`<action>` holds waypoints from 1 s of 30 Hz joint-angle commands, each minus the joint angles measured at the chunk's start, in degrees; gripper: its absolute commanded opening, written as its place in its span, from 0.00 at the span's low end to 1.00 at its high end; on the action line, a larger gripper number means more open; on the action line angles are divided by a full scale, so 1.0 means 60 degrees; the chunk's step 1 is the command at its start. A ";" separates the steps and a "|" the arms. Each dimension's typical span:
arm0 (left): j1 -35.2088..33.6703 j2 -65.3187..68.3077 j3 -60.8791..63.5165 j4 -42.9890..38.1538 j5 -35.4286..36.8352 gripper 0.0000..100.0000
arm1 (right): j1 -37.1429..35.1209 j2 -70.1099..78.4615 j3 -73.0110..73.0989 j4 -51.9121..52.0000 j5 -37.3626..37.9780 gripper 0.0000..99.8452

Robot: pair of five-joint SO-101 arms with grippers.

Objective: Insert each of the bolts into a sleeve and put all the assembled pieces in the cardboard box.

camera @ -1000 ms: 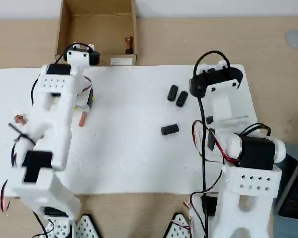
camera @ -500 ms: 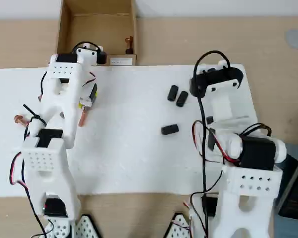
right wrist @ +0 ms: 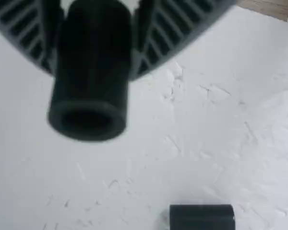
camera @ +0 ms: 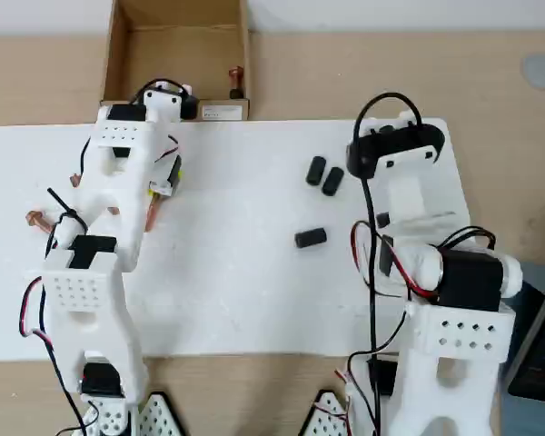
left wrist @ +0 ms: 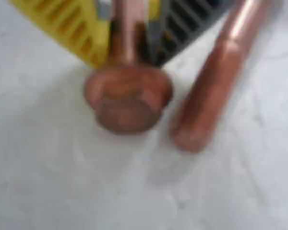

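**White foam pad (camera: pixel 254 300) set for bolt-and-sleeve work**

Foam covers a wooden table, with the cardboard box (camera: pixel 177 59) at its far edge. The left gripper (left wrist: pixel 129 24) is clamped on a copper bolt (left wrist: pixel 127 98), whose head juts past the fingertips. A second bolt (left wrist: pixel 209 96) lies just beside it. The right gripper (right wrist: pixel 93 24) grasps a black sleeve (right wrist: pixel 89 96), open end outward. Another sleeve (right wrist: pixel 201 218) lies on the pad nearby.

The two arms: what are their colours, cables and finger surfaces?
Left arm and right arm are white plastic with black motors, perforated blocks, and red and black wires. Left fingers: one yellow, one dark grey, both ribbed. Right fingers: dark grey, ribbed.
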 commanded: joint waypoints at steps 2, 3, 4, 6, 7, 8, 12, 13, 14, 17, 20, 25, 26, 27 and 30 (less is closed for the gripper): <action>0.0088 -0.0095 0.0190 -0.0190 -0.0059 0.06 | 0.0125 -0.0168 0.0007 -0.0161 0.0000 0.01; 0.0088 -0.0095 0.0234 -0.0190 -0.0059 0.06 | 0.0125 -0.0168 0.0007 -0.0161 0.0000 0.01; 0.0088 -0.0095 0.0249 -0.0190 -0.0059 0.06 | 0.0125 -0.0168 0.0007 -0.0161 0.0000 0.01; 0.0073 -0.0095 0.0308 -0.0176 -0.0059 0.04 | 0.0125 -0.0168 0.0007 -0.0161 0.0000 0.01; 0.0073 -0.0095 0.0322 -0.0176 -0.0059 0.02 | 0.0125 -0.0168 0.0007 -0.0161 0.0000 0.01; 0.0073 -0.0095 0.0322 -0.0161 -0.0073 0.00 | 0.0125 -0.0168 0.0007 -0.0161 0.0000 0.01; 0.0073 -0.0183 0.0322 -0.0103 -0.0044 0.00 | 0.0125 -0.0227 -0.0037 -0.0161 0.0000 0.01; 0.0073 -0.0198 0.0264 -0.0044 -0.0044 0.00 | 0.0125 -0.0227 -0.0037 -0.0161 0.0000 0.01; 0.0073 -0.0212 0.0176 0.0161 -0.0029 0.00 | 0.0125 -0.0227 -0.0037 -0.0161 0.0000 0.01; 0.0088 -0.0212 -0.0689 0.1172 -0.0029 0.01 | 0.0110 -0.0242 -0.0081 -0.0117 0.0000 0.01; 0.0044 -0.0227 -0.1875 0.2168 -0.0029 0.01 | 0.0110 -0.0242 -0.0564 0.0278 0.0015 0.01; 0.0103 -0.0491 -0.4440 0.3678 -0.0029 0.01 | 0.0110 -0.0242 -0.1253 0.0527 0.0015 0.01; 0.0147 -0.0637 -0.4864 0.3795 -0.0015 0.01 | 0.0110 -0.0242 -0.1253 0.0542 0.0015 0.01; 0.0220 -0.0799 -0.5187 0.3824 0.0000 0.01 | 0.0110 -0.0242 -0.1253 0.0630 0.0015 0.01; 0.0381 -0.1370 -0.5875 0.3853 0.0425 0.01 | 0.0110 -0.0242 -0.1253 0.0835 0.0015 0.01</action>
